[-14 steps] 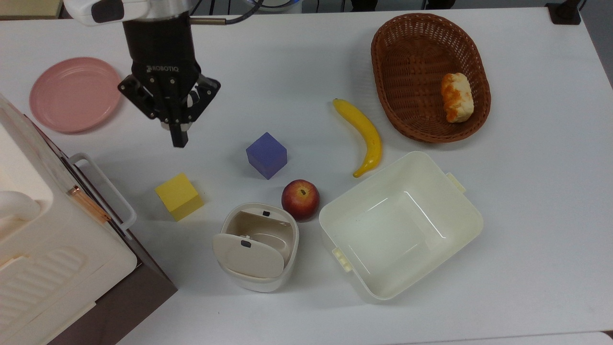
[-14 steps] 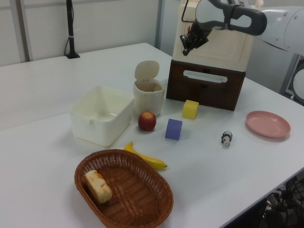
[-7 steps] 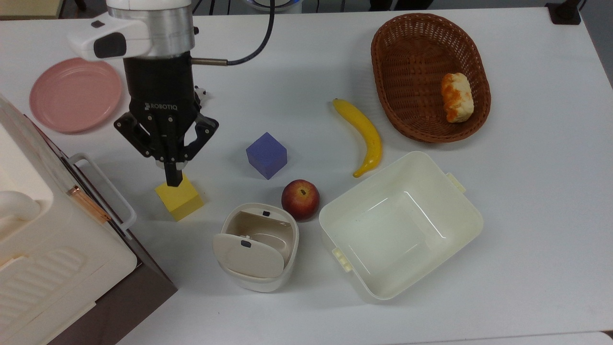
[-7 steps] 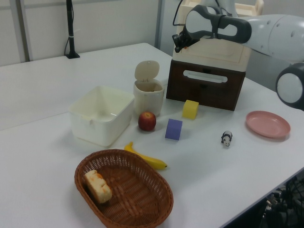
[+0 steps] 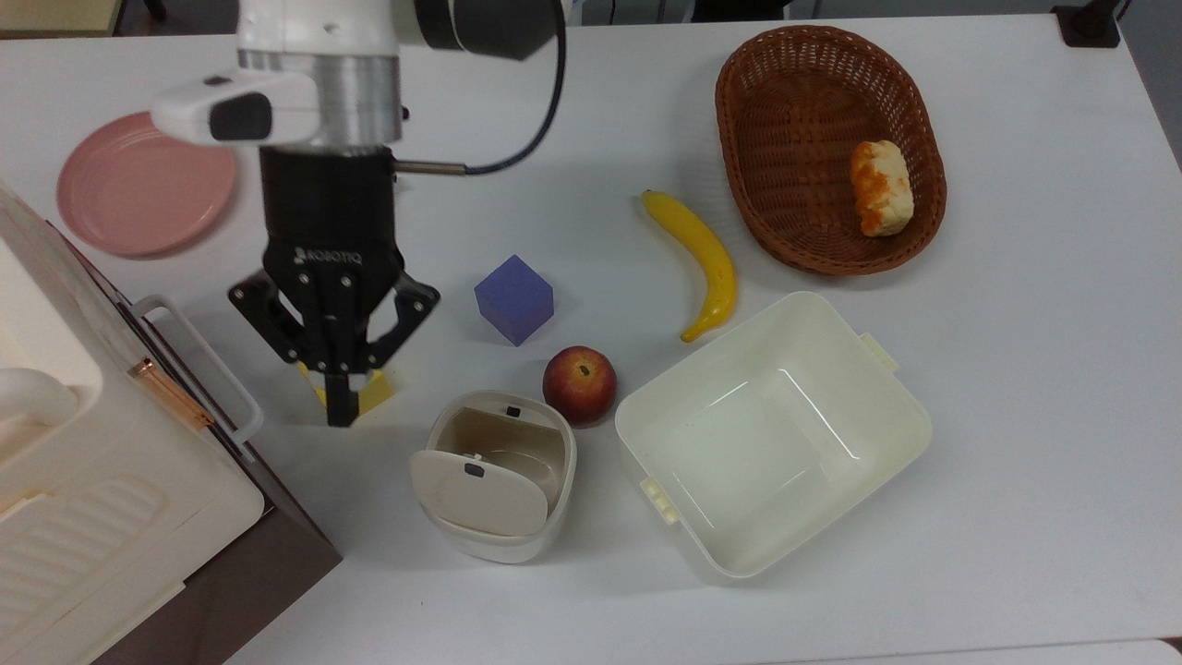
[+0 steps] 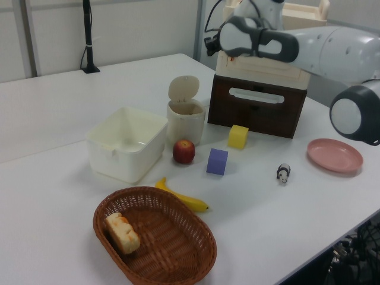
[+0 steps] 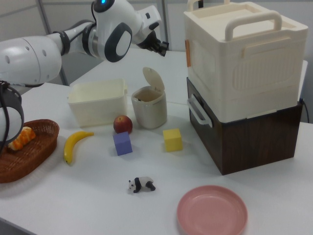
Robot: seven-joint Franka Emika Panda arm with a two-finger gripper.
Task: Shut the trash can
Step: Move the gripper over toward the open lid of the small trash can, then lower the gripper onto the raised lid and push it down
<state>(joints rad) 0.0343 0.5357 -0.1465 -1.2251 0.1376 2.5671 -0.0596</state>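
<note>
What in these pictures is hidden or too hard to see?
- Yellow cube: top view, mostly covered by the tool.
- Trash can bottom: right view, hidden behind its own wall; the lid stands open.
- Big box: top view, cut off by the top view's left edge.
- Toy panda: left view, too small for detail.

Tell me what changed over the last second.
The gripper travelled down the top view, from beside the pink plate to over the yellow cube, nearing the trash can. It took hold of nothing. The can's lid is still up; nothing else moved.
</note>
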